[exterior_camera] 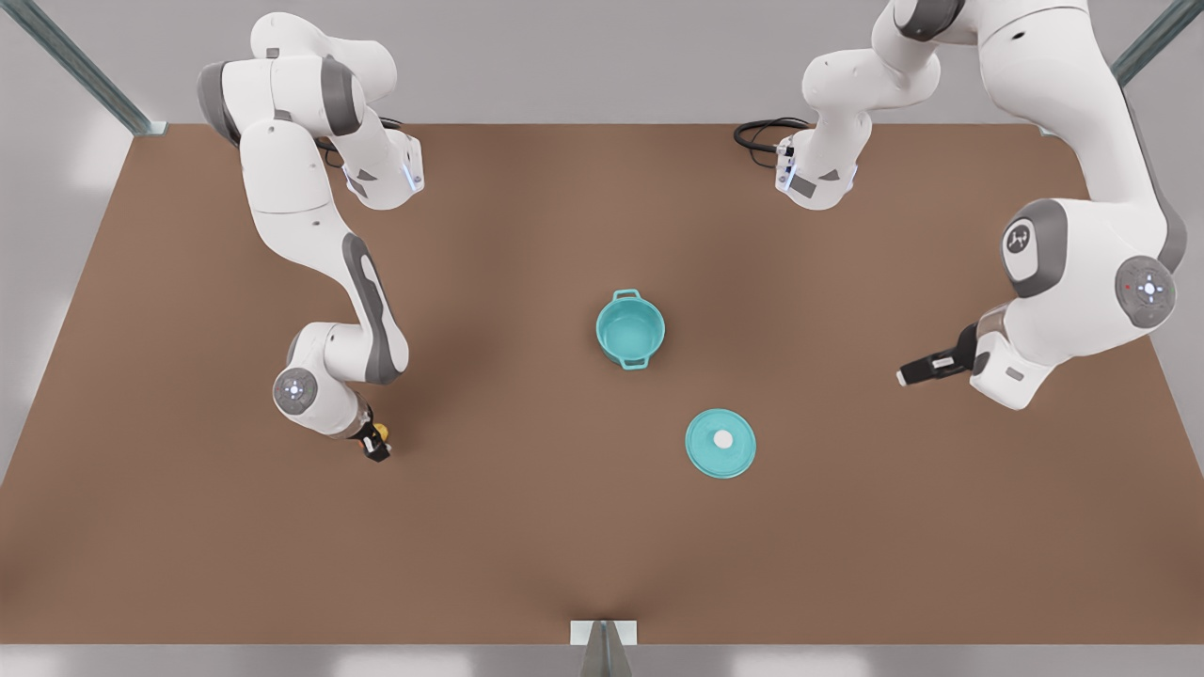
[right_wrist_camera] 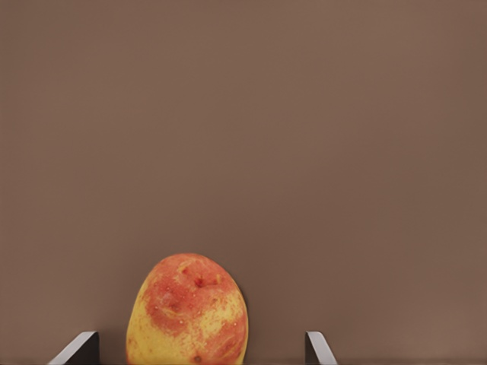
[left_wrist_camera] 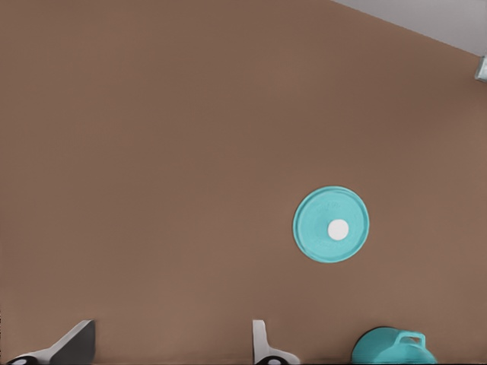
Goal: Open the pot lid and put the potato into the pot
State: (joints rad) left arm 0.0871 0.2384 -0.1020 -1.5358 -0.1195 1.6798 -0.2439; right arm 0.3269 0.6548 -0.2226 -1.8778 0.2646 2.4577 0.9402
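The teal pot (exterior_camera: pixel 630 329) stands uncovered at the table's middle, and its edge shows as pot (left_wrist_camera: pixel 394 348) in the left wrist view. The pot lid (exterior_camera: pixel 720 443) lies flat on the table nearer the front, knob up; the left wrist view shows this pot lid (left_wrist_camera: pixel 332 225) too. At the front view's left, the potato (exterior_camera: pixel 381 432) rests on the table under my right gripper (exterior_camera: pixel 376 444). In the right wrist view the potato (right_wrist_camera: pixel 186 312) sits between the open fingers of the right gripper (right_wrist_camera: pixel 199 348), closer to one finger. My left gripper (exterior_camera: pixel 903 376) hangs open at the front view's right, holding nothing.
Brown table (exterior_camera: pixel 527 527) with bare room around the pot and lid. A black cable (exterior_camera: pixel 762 136) loops at the back by an arm base. A small metal bracket (exterior_camera: pixel 603 633) sits at the front edge.
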